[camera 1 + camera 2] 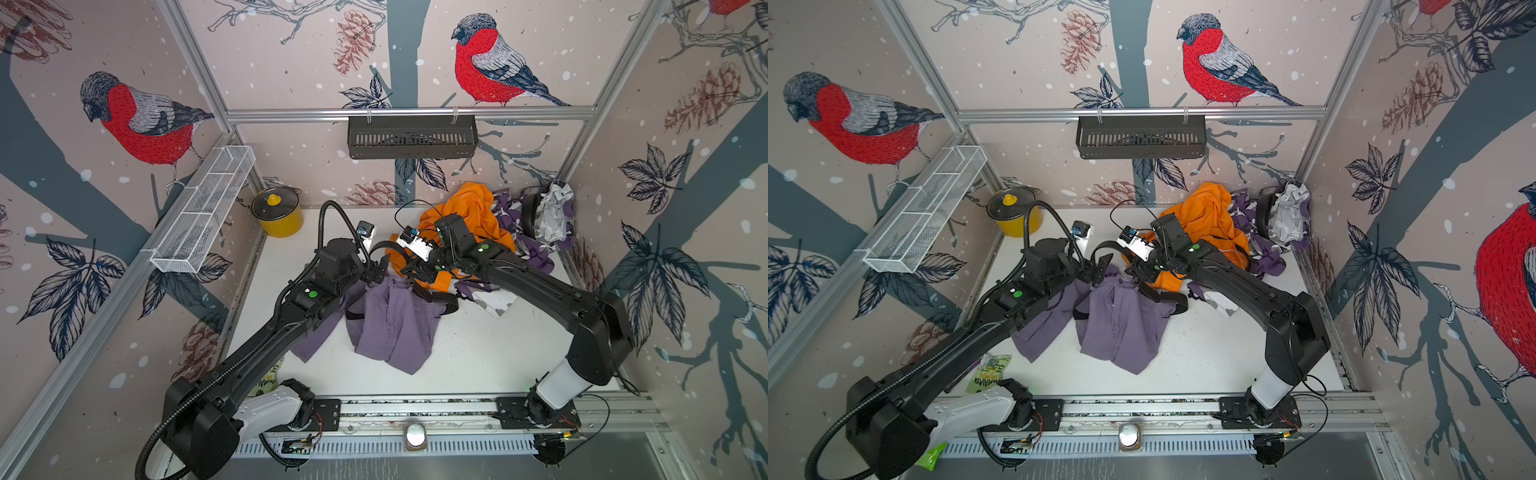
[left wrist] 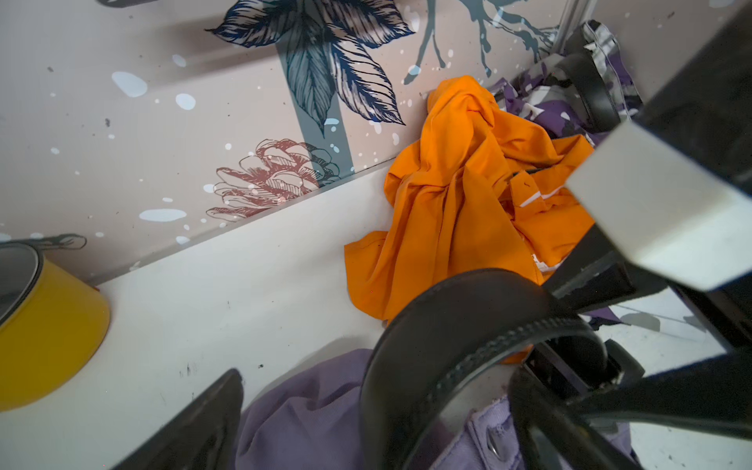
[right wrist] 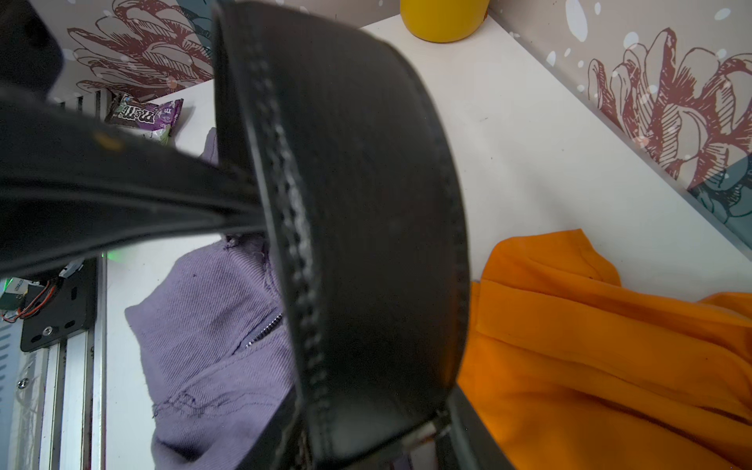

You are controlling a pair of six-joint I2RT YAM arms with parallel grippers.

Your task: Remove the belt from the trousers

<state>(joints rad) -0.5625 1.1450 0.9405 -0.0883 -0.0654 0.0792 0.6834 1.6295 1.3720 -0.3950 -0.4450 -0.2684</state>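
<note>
Purple trousers (image 1: 395, 328) lie crumpled in the middle of the white table (image 1: 478, 353) in both top views. A black belt (image 1: 448, 306) is threaded round their waistband. One length of the belt rises off the waistband in an arch between the two arms. The left gripper (image 1: 377, 270) sits at the waistband's far edge beside one foot of that arch, its jaws spread wide and pinching nothing. The right gripper (image 1: 417, 270) meets the other end of the arch, just in front of an orange garment (image 1: 469, 212), and is clamped on the strap. A yellow pot (image 1: 280, 216) stands in the far left corner.

From the left wrist, one dark finger (image 2: 203, 423) of the left gripper stands well clear of the belt (image 2: 447, 325). The strap curves through the wide gap unpinched above the trousers (image 2: 309, 415). Whether it brushes the opposite finger, I cannot tell.

From the right wrist, the belt (image 3: 366, 244) fills the middle at close range, its stitched edge running toward the jaws. The pinch itself is blurred. Under it lie the trousers (image 3: 211, 325) with the zip showing. The orange garment (image 3: 610, 346) is beside them, and a snack packet (image 3: 146, 116) lies on the table beyond the trousers.
</note>
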